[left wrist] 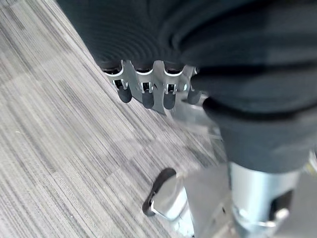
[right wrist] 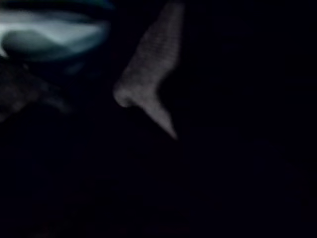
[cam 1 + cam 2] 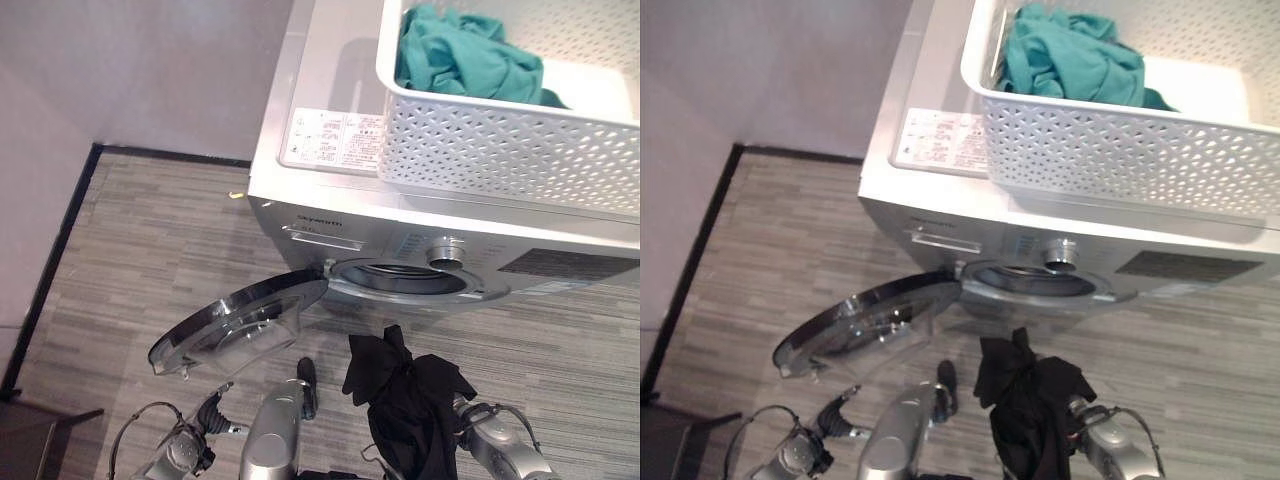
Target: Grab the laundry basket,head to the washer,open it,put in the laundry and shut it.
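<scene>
The silver washer (image 3: 300,215) stands with its round glass door (image 3: 235,325) swung open to the left, and the drum opening (image 3: 405,278) is uncovered. On its top sits the white perforated laundry basket (image 3: 500,150) with a teal garment (image 3: 465,55) inside. A black garment (image 3: 405,400) hangs bunched in the air just in front of and below the drum opening. My right hand (image 3: 462,408) is shut on it and mostly buried in the cloth, which also darkens the right wrist view. My left hand (image 3: 307,378) hangs low beside the door, its fingers (image 1: 143,91) relaxed and holding nothing.
Grey striped carpet (image 3: 150,250) covers the floor. A pale wall with a black skirting strip (image 3: 60,250) runs along the left and behind the washer. A dark object (image 3: 30,435) sits at the lower left corner.
</scene>
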{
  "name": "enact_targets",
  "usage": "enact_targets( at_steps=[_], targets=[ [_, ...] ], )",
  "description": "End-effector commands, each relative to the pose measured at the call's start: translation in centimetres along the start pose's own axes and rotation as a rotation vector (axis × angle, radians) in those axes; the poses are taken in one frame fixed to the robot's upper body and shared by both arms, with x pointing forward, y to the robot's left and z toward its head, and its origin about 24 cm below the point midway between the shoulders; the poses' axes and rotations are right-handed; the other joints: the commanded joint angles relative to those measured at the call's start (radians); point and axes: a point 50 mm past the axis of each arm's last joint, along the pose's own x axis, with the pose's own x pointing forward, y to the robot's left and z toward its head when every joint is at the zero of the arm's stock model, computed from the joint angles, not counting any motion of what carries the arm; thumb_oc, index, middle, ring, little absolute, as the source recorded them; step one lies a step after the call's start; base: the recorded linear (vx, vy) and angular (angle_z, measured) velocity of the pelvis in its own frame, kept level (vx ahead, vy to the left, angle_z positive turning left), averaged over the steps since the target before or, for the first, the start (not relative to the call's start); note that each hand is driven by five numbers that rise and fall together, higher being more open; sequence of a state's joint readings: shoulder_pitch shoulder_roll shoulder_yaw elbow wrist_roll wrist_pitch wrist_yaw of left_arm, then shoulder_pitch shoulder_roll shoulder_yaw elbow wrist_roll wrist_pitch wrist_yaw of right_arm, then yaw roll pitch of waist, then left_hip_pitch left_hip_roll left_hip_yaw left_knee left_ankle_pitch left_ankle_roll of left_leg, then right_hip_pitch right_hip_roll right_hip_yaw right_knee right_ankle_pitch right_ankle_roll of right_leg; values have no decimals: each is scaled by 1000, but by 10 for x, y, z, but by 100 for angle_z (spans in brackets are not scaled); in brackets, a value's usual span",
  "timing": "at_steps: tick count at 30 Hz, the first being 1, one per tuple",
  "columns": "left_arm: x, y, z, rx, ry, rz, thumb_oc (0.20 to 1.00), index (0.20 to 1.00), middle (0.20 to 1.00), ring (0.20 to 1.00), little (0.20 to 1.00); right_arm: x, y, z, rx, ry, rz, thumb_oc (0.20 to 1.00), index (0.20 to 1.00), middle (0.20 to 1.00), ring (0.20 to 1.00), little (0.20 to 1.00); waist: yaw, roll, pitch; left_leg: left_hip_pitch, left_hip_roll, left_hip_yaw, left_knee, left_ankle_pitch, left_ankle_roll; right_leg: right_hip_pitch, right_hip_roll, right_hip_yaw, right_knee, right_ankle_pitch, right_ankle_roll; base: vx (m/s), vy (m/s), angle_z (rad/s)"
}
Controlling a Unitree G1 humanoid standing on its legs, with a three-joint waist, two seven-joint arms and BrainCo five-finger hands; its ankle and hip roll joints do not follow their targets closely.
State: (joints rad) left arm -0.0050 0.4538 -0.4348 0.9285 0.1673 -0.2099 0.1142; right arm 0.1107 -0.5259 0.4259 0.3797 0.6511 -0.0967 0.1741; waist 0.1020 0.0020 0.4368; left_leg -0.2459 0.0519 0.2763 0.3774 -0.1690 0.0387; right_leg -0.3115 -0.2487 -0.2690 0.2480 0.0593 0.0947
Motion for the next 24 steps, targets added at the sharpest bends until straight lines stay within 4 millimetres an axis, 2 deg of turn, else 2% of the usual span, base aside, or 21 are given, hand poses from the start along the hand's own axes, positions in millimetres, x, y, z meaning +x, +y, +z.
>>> enact_targets(
  at_steps=[1,2,3,4,5,6,8,10,12,14,15,17,18,19,21,22,23,24],
  targets=[
    [-8,-10,-11,-79,33,35,1000,1000,1000,1000,1000,-4,-1,4,1,-67,-45,200,200,200,200,200,-3,14,-23,-11,32,-40,-9,1,-47,11,-36,-22,83,-18,101,-88,107,-38],
    [-5,-12,-4,-128,19,65,1000,1000,1000,1000,1000,2,-6,8,90,-120,-153,200,200,200,200,200,-12,26,-14,-24,33,-25,11,-4,-40,-10,-52,-32,95,-15,98,10,94,-37],
    [-5,-11,-3,-128,19,65,1000,1000,1000,1000,1000,3,-6,8,90,-121,-154,200,200,200,200,200,-11,26,-14,-25,34,-25,12,-5,-40,-11,-52,-32,96,-15,98,-76,119,-32],
    [-2,-14,4,-161,2,75,1000,1000,1000,1000,1000,8,-8,4,237,-149,-221,200,200,200,200,200,-23,27,-7,-42,23,-23,36,-14,-39,-11,-48,-23,82,-29,85,-36,51,-12],
    [-2,-14,4,-161,1,76,1000,1000,1000,1000,1000,8,-8,4,237,-150,-221,200,200,200,200,200,-23,27,-7,-42,24,-24,38,-15,-39,-11,-48,-23,82,-29,84,-49,60,-5],
    [0,-16,8,-174,-3,77,1000,1000,1000,1000,1000,13,-12,3,344,-171,-289,200,200,200,200,200,-22,30,-2,-51,19,-28,47,-16,-39,-14,-42,-18,77,-35,78,0,0,0],
    [3,-18,14,-242,-2,107,1000,1000,1000,1000,1000,31,-6,6,457,-184,-346,200,200,200,200,200,-5,44,14,-92,19,-42,71,-9,-39,-36,-30,-22,89,-55,58,-52,-26,0],
    [5,-18,21,-223,-26,104,1000,1000,1000,1000,1000,46,-2,15,520,-192,-377,200,200,200,200,200,13,60,30,-154,19,-65,113,-16,-39,-84,-34,-39,134,-85,45,-63,-84,30],
    [7,-21,22,-232,-11,117,1000,1000,1000,1000,1000,66,5,40,573,-249,-402,200,200,200,200,200,37,79,45,-238,25,-90,203,-44,-34,-161,-44,-43,231,-125,36,-37,-80,39],
    [8,-20,27,-254,-24,134,1000,1000,1000,1000,1000,73,6,57,561,-285,-409,200,200,200,200,200,49,91,50,-292,26,-103,244,-55,-29,-211,-50,-44,281,-145,33,-20,-33,36],
    [8,-20,27,-254,-24,134,1000,1000,1000,1000,1000,73,6,57,561,-285,-409,200,200,200,200,200,49,90,49,-292,26,-103,244,-55,-29,-212,-50,-44,282,-145,33,-7,-20,30],
    [9,-21,35,-276,-52,131,1000,1000,1000,1000,1000,82,2,78,577,-322,-441,200,200,200,200,200,69,105,61,-354,22,-118,289,-65,-25,-261,-62,-52,337,-165,32,-9,-26,16],
    [10,-20,36,-276,-53,132,1000,1000,1000,1000,1000,82,2,79,578,-324,-441,200,200,200,200,200,69,105,60,-358,22,-119,292,-66,-25,-265,-62,-52,340,-166,32,-9,-14,28],
    [11,-20,39,-280,-61,130,1000,1000,1000,1000,1000,87,-1,96,583,-361,-454,200,200,200,200,200,79,114,64,-396,17,-131,317,-71,-23,-294,-69,-56,368,-177,34,3,7,29],
    [12,-20,41,-305,-67,132,1000,1000,1000,1000,1000,89,-9,116,629,-424,-475,200,200,200,200,200,93,122,69,-431,15,-139,340,-78,-20,-324,-78,-62,398,-188,35,14,17,29],
    [13,-19,43,-318,-69,134,1000,1000,1000,1000,1000,89,-12,140,643,-492,-484,200,200,200,200,200,100,127,74,-464,11,-145,363,-83,-20,-349,-81,-64,418,-198,35,21,23,24],
    [12,-19,43,-326,-69,132,1000,1000,1000,1000,1000,88,-17,152,661,-530,-499,200,200,200,200,200,102,130,75,-474,9,-144,371,-88,-18,-358,-84,-66,427,-202,35,14,14,21],
    [12,-19,43,-326,-70,132,1000,1000,1000,1000,1000,88,-17,152,661,-531,-499,200,200,200,200,200,103,130,75,-476,9,-145,374,-89,-18,-360,-85,-66,429,-203,35,30,41,8]
  ],
)
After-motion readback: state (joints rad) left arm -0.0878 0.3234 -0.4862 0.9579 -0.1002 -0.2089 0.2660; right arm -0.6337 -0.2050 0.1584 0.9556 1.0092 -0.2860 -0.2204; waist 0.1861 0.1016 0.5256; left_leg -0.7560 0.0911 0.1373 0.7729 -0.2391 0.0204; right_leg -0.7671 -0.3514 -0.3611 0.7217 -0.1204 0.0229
